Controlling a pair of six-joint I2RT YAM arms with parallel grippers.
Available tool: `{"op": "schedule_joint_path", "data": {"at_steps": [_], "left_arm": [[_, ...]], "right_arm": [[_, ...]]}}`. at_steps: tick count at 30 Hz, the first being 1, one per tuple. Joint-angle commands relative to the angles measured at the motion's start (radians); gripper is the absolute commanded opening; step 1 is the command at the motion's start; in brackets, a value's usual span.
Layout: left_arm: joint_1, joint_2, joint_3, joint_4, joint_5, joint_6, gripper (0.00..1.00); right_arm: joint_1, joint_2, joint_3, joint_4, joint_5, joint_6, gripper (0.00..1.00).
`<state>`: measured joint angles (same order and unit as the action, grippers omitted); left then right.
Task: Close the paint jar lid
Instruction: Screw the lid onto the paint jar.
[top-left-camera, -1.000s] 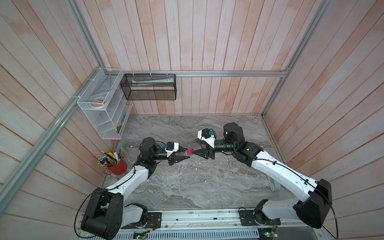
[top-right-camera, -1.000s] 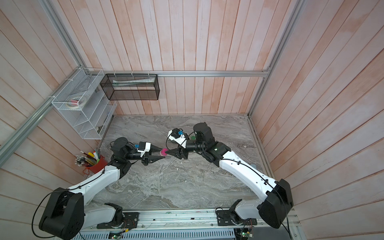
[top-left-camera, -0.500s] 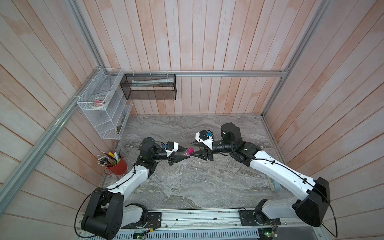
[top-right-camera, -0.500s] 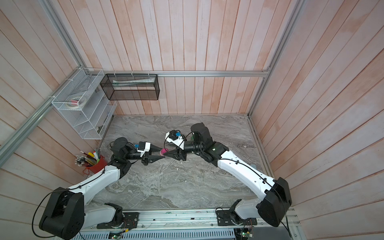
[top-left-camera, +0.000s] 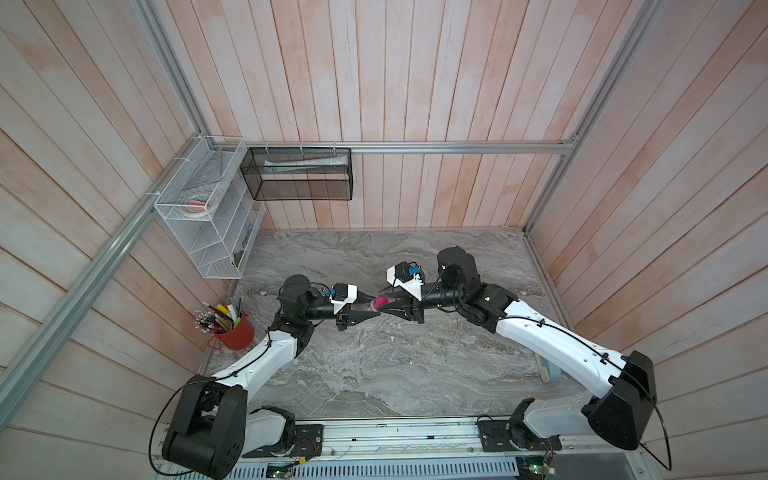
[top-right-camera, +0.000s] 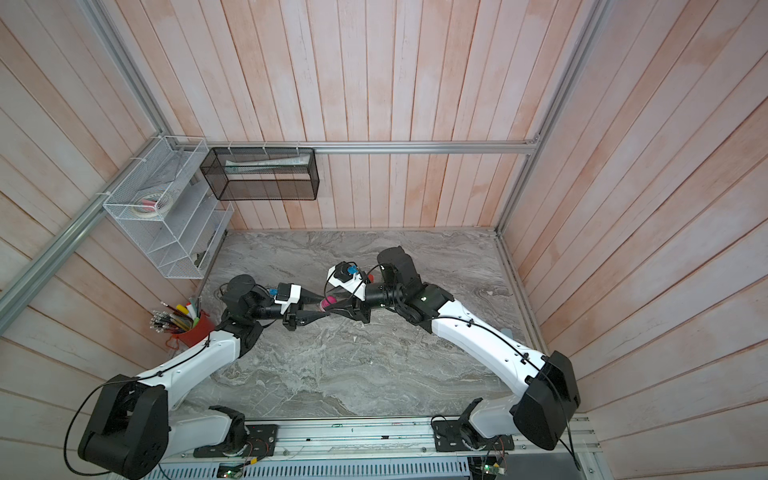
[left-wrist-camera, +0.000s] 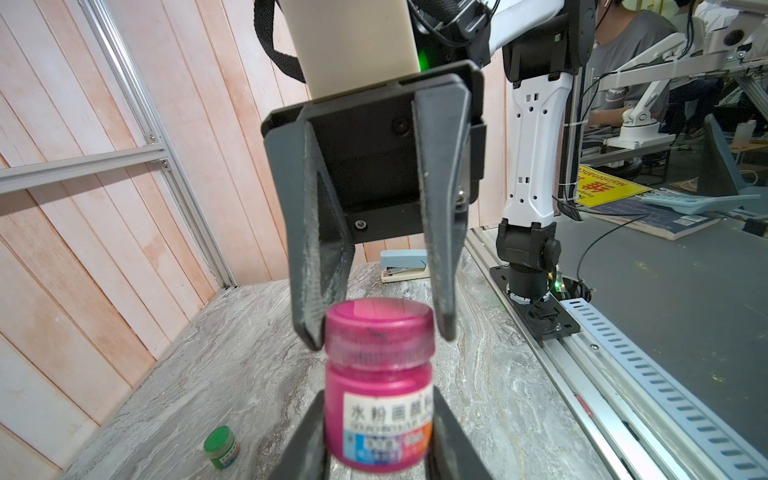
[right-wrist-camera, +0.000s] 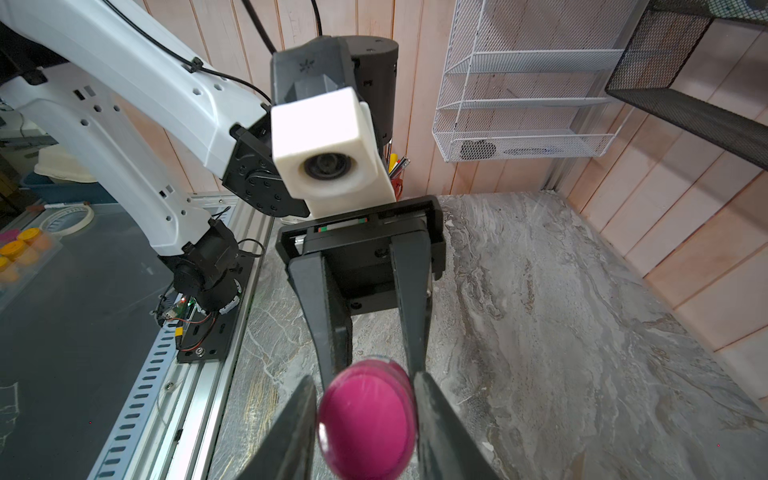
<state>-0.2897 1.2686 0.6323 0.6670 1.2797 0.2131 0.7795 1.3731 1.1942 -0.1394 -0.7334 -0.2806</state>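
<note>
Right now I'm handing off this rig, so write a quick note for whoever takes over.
Left end effector: shut on the jar, holding it off the table with the lid end toward the right arm.
Right end effector: still closing on the lid, one finger on each side.
Done: the lid sits on the jar's neck.
Left: twist the lid tight, then let go. How far it is screwed down cannot be told.

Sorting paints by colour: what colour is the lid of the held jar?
The lid is magenta pink; the left wrist view shows it best.
</note>
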Motion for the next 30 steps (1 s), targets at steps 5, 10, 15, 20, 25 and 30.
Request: {"op": "schedule_joint_path", "data": {"at_steps": [5, 10, 15, 20, 25, 30], "left_arm": [[0.006, -0.005, 0.024, 0.004, -0.011, 0.002, 0.36], [0.009, -0.006, 0.009, 0.142, -0.001, -0.105, 0.36], [0.018, 0.006, -0.013, 0.369, 0.010, -0.268, 0.36], [0.031, 0.037, -0.026, 0.677, 0.001, -0.503, 0.35], [0.049, 0.080, -0.010, 0.956, -0.017, -0.712, 0.34], [0.066, 0.060, -0.014, 0.940, -0.051, -0.696, 0.33]], "right_arm": [[0.013, 0.012, 0.018, -0.016, 0.013, 0.018, 0.34], [0.022, 0.013, -0.009, 0.037, 0.049, 0.058, 0.33], [0.036, 0.028, -0.039, 0.134, 0.087, 0.142, 0.31], [0.085, 0.045, -0.097, 0.298, 0.121, 0.233, 0.31], [0.134, 0.098, -0.100, 0.382, 0.162, 0.286, 0.30], [0.164, 0.135, -0.082, 0.388, 0.235, 0.304, 0.28]]}}
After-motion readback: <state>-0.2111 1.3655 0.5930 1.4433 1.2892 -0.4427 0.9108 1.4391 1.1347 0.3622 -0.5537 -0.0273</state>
